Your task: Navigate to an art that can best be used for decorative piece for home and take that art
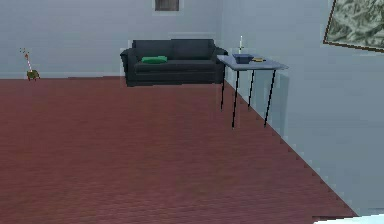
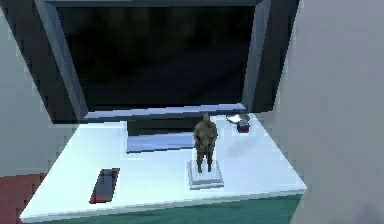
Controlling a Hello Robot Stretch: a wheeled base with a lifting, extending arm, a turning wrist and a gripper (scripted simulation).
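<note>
Nearest, a remote lies on the tabletop before the TV; the statue stands there upright. It seems stiff, probably heavy: grip its torso. Of the end effector I cannot tell the state.

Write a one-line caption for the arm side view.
Brown statuette on a pale base stands on a white TV stand before a dark television, with a dark remote nearby.

Brownish statue on a pale base, mid-frame, on a white stand. TV screen is black. Dark sofa upper middle with a green cushion, and the floor is reddish-brown planks.
</note>
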